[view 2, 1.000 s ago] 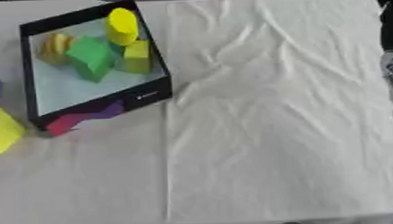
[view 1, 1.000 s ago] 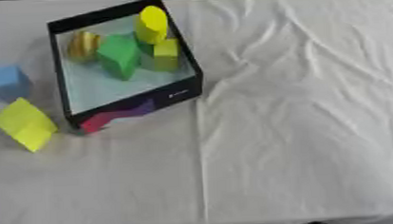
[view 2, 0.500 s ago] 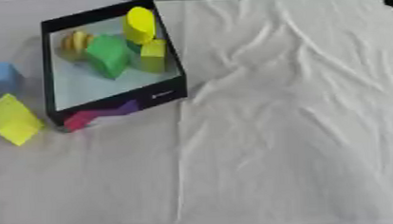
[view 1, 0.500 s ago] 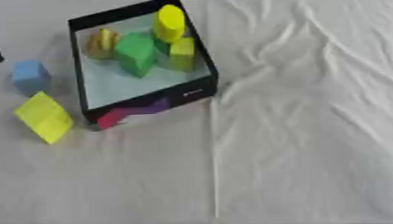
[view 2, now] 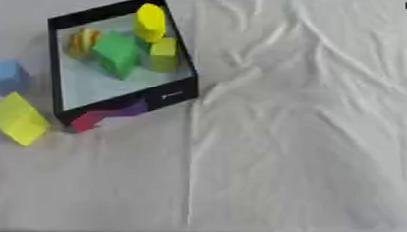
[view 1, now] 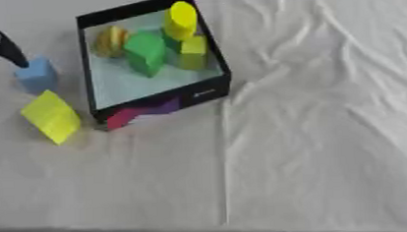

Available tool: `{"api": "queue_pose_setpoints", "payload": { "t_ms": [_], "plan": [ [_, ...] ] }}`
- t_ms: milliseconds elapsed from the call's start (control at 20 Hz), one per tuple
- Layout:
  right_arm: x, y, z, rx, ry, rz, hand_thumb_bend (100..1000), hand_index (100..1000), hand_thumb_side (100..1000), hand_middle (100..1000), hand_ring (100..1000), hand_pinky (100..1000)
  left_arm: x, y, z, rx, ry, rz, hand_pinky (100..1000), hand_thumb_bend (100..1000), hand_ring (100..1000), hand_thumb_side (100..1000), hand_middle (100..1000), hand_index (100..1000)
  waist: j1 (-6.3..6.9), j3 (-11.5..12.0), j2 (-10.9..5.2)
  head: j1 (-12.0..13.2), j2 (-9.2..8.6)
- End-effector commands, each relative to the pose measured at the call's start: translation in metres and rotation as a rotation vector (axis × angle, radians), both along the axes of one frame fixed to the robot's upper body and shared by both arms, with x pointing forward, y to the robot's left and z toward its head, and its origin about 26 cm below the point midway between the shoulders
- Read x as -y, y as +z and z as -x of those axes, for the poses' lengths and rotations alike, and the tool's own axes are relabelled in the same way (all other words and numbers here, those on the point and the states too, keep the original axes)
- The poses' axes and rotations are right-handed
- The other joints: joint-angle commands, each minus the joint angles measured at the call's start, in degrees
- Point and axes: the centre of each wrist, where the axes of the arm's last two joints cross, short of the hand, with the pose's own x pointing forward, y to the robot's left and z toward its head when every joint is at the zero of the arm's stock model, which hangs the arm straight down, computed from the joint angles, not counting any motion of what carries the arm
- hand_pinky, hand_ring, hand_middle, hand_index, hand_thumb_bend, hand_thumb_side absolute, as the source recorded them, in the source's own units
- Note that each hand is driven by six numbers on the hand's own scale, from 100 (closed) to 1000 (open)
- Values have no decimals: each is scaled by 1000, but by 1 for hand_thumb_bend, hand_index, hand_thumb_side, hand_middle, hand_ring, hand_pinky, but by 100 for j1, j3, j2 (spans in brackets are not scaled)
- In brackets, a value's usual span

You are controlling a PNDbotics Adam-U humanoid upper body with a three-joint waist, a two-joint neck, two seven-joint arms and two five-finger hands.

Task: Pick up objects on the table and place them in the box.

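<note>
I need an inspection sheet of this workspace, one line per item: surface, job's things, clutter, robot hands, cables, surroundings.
Surface: table under a wrinkled white cloth.
Job's things: black box at upper left, holding a green block, a yellow cylinder, a yellow-green block and a round orange piece. Outside it, to the left, a blue cube and a yellow block.
Clutter: nothing seen.
Robot hands: left robot hand shows only as a dark part at the left edge, just above the blue cube; fingers not readable. Right robot hand not identifiable.
Cables: nothing seen.
Surroundings: dark strip beyond the far edge.
</note>
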Motion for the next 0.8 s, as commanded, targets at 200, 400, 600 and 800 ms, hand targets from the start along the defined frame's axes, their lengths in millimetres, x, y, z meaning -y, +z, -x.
{"api": "queue_pose_setpoints", "payload": {
  "t_ms": [200,400,600,800],
  "plan": [
    [5,10,1,23,-26,11,100,851,688,733,833,820,3,1,-10,-22,-17,-3,858,735,843,259,769,831,93,-3,-395,-26,68],
    [5,8,0,15,-27,-1,100,850,693,730,831,819,3,-6,-20,-42,-13,29,839,717,803,263,741,823,92,-15,-394,-39,80],
    [6,8,-1,14,-29,-15,100,849,694,728,829,819,0,-14,-32,-71,4,37,834,708,791,257,711,820,91,-32,-391,-31,81],
    [6,7,-2,8,-30,-24,100,849,700,726,827,819,-3,-23,-43,-77,23,53,841,719,813,223,764,844,88,-49,-383,-47,81]
  ]
}}
